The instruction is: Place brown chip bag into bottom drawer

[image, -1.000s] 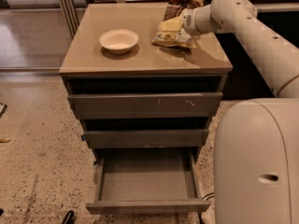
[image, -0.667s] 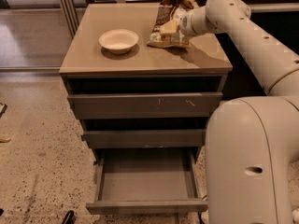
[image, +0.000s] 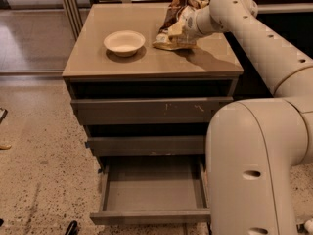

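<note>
The brown chip bag is on the right rear of the cabinet top, tilted up, with its lower pale end still near the surface. My gripper reaches in from the right and is shut on the bag's right side; the bag hides the tips. The bottom drawer is pulled open below, and its tray shows nothing in it. The arm's large white body covers the drawer's right edge.
A white round bowl sits on the cabinet top left of the bag. The top drawer and the middle drawer are slightly ajar. Speckled floor lies to the left, and a dark counter stands behind on the right.
The gripper and the bag have barely moved. The bowl and the drawers have not moved.
</note>
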`<state>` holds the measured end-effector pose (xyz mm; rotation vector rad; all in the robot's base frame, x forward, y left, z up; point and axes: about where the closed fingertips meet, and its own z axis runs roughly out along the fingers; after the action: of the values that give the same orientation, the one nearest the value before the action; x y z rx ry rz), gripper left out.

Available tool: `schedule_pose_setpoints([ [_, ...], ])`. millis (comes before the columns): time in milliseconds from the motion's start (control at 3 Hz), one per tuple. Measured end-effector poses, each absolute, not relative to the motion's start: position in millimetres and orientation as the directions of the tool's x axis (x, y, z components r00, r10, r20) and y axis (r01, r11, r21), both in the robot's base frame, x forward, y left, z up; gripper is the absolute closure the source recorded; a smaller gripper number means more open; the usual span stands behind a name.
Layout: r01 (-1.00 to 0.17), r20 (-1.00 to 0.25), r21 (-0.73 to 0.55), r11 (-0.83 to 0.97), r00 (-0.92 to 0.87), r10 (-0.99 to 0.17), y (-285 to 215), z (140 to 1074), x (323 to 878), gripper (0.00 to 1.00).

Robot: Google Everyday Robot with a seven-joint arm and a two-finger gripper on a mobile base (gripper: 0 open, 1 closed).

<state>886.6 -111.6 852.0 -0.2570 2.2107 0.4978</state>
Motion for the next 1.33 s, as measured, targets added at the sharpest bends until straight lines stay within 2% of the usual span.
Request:
schedule_pose_setpoints([
  [333, -0.312, -0.78, 0.25, 0.917, -0.626, 0.0, -125.7, 858.4, 880.9, 1.0],
  [667, -0.294, -0.81, 0.233, 0.927, -0.586, 0.017, -147.5, 879.0, 857.6, 1.0],
  [1333, -0.365, -0.895, 0.181, 0.913, -0.445, -0.001, -174.0, 938.8, 750.8, 1.0],
])
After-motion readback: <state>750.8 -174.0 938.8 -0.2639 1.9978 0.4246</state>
